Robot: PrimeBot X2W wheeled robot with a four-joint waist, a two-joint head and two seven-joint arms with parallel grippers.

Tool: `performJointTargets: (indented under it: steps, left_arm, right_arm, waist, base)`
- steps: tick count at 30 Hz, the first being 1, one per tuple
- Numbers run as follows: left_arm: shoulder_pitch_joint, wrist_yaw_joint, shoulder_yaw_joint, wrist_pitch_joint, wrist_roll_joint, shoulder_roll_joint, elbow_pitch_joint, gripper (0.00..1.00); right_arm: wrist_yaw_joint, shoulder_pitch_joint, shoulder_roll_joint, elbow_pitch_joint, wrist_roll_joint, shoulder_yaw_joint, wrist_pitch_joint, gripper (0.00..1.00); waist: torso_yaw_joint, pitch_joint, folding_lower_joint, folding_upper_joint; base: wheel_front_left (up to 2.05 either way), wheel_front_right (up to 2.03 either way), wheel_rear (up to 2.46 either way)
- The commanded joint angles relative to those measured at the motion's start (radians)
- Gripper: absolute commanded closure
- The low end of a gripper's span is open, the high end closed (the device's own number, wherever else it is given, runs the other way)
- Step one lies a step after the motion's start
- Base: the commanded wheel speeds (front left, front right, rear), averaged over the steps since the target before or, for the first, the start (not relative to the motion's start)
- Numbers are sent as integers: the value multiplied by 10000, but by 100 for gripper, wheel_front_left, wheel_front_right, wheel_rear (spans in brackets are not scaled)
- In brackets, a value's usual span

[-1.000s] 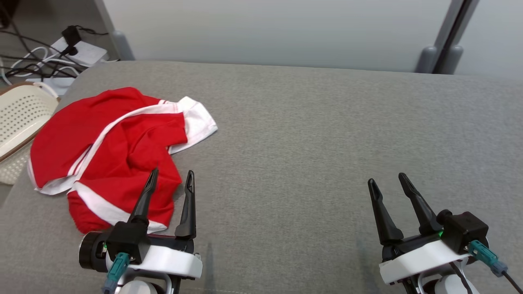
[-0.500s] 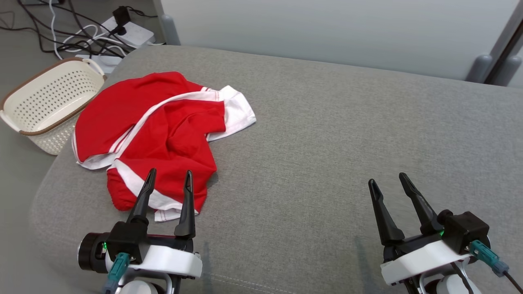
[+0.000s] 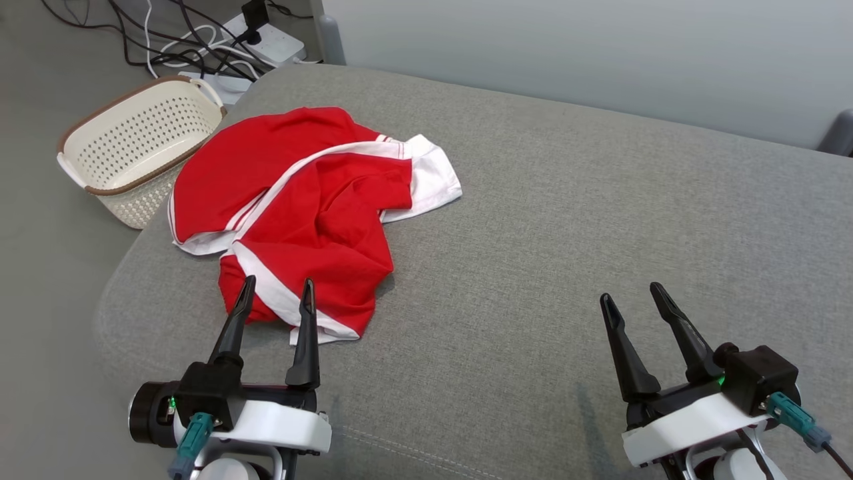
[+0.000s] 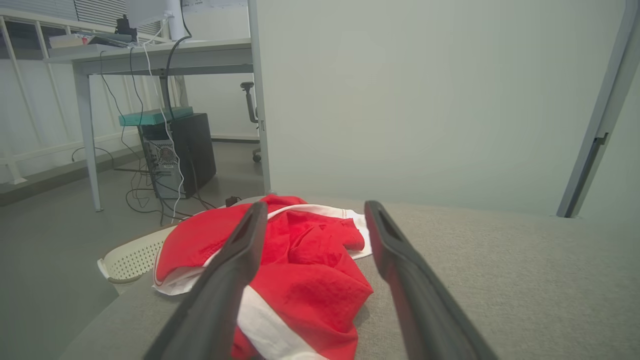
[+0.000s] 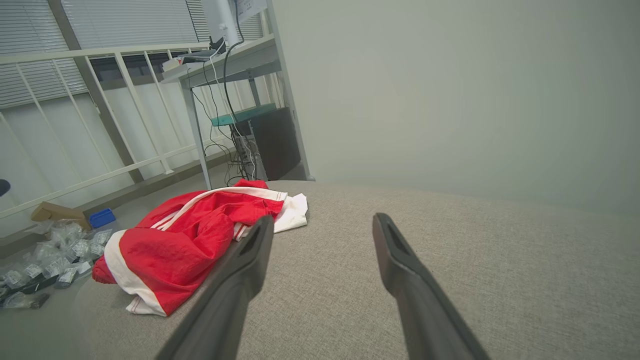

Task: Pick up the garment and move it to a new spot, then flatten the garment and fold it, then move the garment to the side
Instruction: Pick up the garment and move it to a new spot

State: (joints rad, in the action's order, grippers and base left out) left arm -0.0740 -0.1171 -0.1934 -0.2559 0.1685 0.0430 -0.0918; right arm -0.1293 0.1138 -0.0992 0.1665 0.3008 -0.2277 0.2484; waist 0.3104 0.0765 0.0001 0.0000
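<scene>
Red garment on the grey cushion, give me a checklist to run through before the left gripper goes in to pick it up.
1. Left gripper open: ok, jaws spread, holding nothing.
2. Right gripper open and empty: ok.
3. Garment free to lift: ok, a crumpled heap with nothing on it.
4. Left gripper aimed at garment: ok, tips at its near hem; contact: cannot tell.
5. Room for a new spot: ok, grey cushion bare to the garment's right.

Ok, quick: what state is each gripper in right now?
Left gripper: open, holding nothing; the red garment lies just ahead of it.
Right gripper: open, holding nothing, over the grey cushion.
</scene>
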Motion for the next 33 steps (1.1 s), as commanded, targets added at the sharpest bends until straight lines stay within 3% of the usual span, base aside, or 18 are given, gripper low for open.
performJointTargets:
  steps: [1,16,33]
  left_arm:
    - [-420,-157,316,-59,32,72,283,0]
    - [-788,-322,444,-59,227,72,-94,0]
    - [-3945,-531,946,-59,367,72,-5273,0]
  right_arm:
    - [-14,313,-113,-310,46,-224,134,0]
    - [-14,703,-310,-292,114,-562,134,0]
    - [-14,1838,-372,-422,504,-921,134,0]
  waist:
    - [101,50,-1,0]
    - [13,522,-1,0]
    - [-1186,2124,-1,0]
  base:
    - [0,0,0]
    - [0,0,0]
    - [0,0,0]
